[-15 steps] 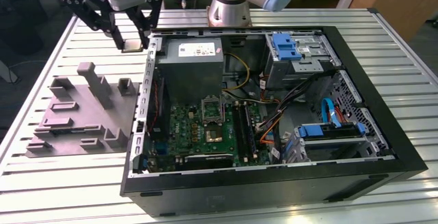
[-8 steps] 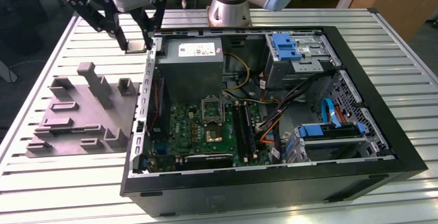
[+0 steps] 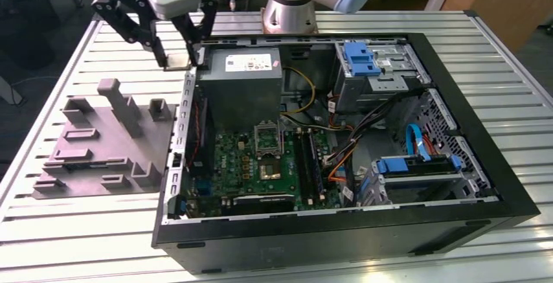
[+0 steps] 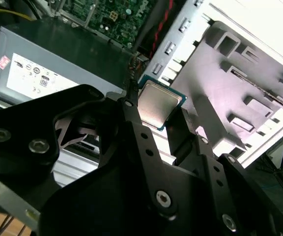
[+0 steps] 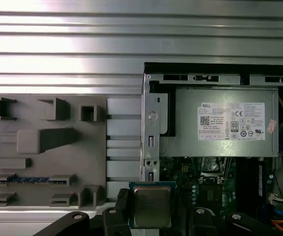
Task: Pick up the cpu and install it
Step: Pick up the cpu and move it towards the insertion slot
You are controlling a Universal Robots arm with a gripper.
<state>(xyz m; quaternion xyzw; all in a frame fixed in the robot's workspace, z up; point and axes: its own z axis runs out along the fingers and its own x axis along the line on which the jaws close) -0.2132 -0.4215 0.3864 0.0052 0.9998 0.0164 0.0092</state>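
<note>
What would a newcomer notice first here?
The open black computer case takes up the middle and the exterior view's right, with its green motherboard exposed inside. By the case's far corner on the exterior view's left, the gripper is shut on the cpu. A grey moulded tray lies on the table beside the case on that same left side.

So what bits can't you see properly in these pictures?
- The cpu underside: it faces away in both wrist views.
- Some cpu edges: covered by the gripper holding it, second wrist view.
- The grey tray: cut off by the picture edge, first wrist view.
- The socket pins: too small, exterior view.
</note>
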